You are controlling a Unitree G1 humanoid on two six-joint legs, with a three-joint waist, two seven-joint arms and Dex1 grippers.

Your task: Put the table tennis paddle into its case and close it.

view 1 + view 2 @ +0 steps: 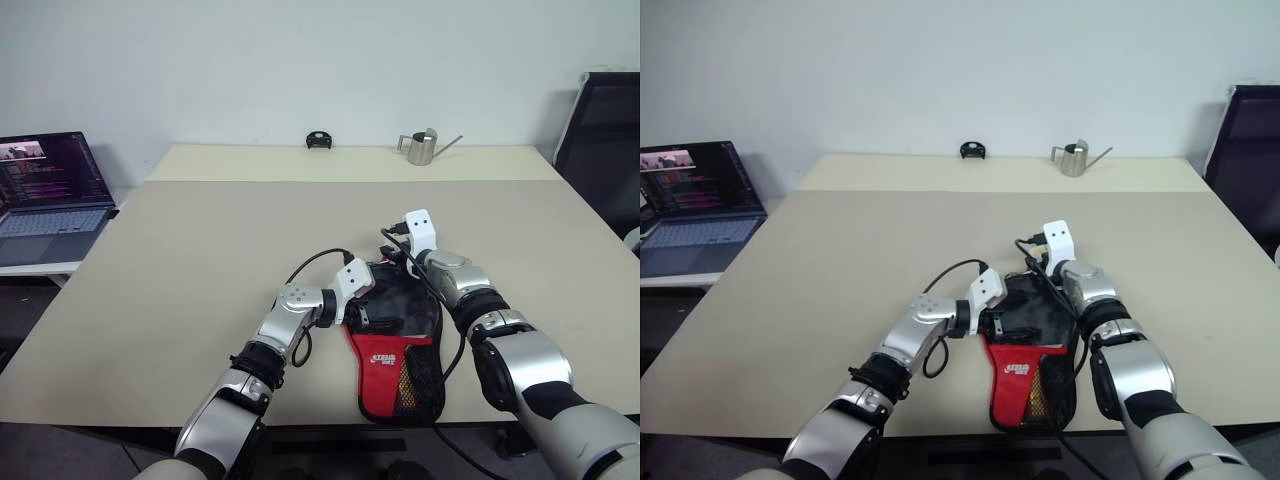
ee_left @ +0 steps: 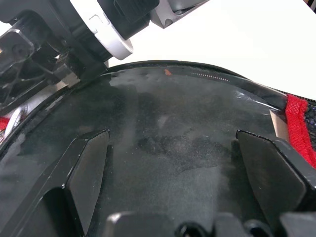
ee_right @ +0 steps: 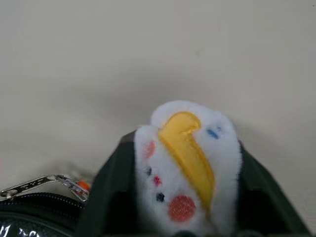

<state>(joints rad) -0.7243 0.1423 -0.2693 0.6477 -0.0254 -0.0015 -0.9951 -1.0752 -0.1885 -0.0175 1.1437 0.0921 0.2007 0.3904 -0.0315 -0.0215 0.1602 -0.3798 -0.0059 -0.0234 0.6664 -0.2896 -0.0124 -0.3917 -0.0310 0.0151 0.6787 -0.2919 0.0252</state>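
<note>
A: Right wrist view: right gripper (image 3: 185, 207) clamping on a small white plush charm (image 3: 185, 163), just past the case (image 1: 395, 345) rim.

B: Left gripper (image 2: 177, 182) spreading wide, hovering over the case's black face, near table (image 1: 200, 260) edge.

The case (image 1: 400, 345) lies on the table (image 1: 200, 260) at its near edge, a little right of centre. Both grippers sit over its far half, the left gripper (image 1: 372, 312) from the left, the right gripper (image 1: 398, 258) at its far rim. A small plush charm (image 3: 185, 165) sits between the right gripper's fingers. A laptop (image 1: 50, 195) stands far left, off the table. A small clip (image 1: 319, 141) and a watering can (image 1: 426, 147) stand at the far edge, the can to the right.
</note>
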